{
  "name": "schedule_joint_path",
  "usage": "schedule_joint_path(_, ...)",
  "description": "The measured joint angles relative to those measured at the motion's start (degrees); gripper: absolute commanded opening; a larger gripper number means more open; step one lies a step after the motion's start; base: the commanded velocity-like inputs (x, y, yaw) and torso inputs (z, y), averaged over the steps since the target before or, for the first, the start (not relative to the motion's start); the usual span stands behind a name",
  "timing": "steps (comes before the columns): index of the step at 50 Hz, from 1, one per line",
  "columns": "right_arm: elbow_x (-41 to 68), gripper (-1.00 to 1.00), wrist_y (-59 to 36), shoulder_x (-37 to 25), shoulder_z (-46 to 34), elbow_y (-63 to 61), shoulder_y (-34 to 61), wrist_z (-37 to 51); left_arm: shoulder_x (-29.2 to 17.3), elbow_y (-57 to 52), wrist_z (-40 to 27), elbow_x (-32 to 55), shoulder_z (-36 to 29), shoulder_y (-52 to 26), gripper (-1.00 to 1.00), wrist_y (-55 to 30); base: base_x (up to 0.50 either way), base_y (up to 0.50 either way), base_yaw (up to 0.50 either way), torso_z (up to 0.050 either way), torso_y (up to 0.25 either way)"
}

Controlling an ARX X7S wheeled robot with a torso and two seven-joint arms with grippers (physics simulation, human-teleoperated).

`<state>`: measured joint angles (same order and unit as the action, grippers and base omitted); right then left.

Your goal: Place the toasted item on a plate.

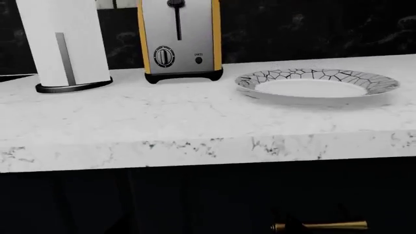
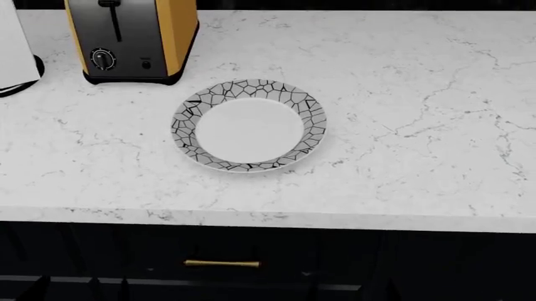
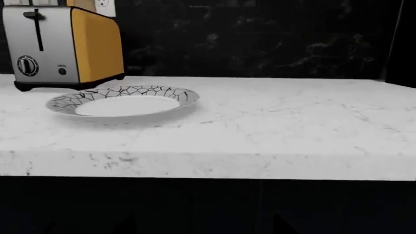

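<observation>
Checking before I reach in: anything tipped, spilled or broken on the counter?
Nothing stands out. The plate lies flat and bare on the counter, the toaster stands upright behind it, and the top of a bread slice sticks out of it.

Head looks down; both wrists low, level, sharing the plate (image 2: 248, 133).

Robot body almost out of frame in head view and both wrist views: only the dark tips of the gripper fingers show at the bottom edge, so other colours, shapes, cables, screws and markings cannot be told from here.
</observation>
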<state>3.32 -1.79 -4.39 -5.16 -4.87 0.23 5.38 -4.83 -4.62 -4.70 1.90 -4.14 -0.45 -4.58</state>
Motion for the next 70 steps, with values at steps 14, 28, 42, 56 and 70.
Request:
schedule_joint_path(14, 0.8, 1.00, -3.8, -1.9, -1.2, -4.8, 1.9, 0.6, -1.4, -4.6, -0.8, 0.9, -1.0, -2.6, 1.00, -5.1, 0.00, 0.00, 0.00, 0.050, 0.000)
schedule_joint_path(28, 1.4, 1.00, -10.3, -3.9, -2.0, -11.2, 6.7, 0.6, -3.4, -10.5, -1.3, 1.4, -1.5, -8.2, 1.00, -12.2, 0.00, 0.00, 0.00, 0.017, 0.000)
schedule_joint_path(42, 1.9, 1.00, -22.6, -7.9, -1.4, -24.9, 13.9, 0.4, -7.1, -22.1, -0.8, 2.8, -0.1, -16.5, 1.00, -25.6, 0.00, 0.00, 0.00, 0.000, 0.000)
schedule_joint_path(56, 2.1, 1.00, -27.5, -10.0, -1.3, -31.5, 16.7, 0.4, -9.0, -28.7, -0.9, 3.6, 1.0, -19.5, 1.00, -32.2, 0.02, 0.10, 0.00, 0.000, 0.000)
schedule_joint_path(70, 2.9, 1.00, -28.4, -10.3, -1.3, -32.8, 17.7, 0.7, -9.9, -30.8, -1.1, 4.3, 1.6, -20.2, 1.00, -34.3, 0.10, 0.12, 0.00, 0.000, 0.000)
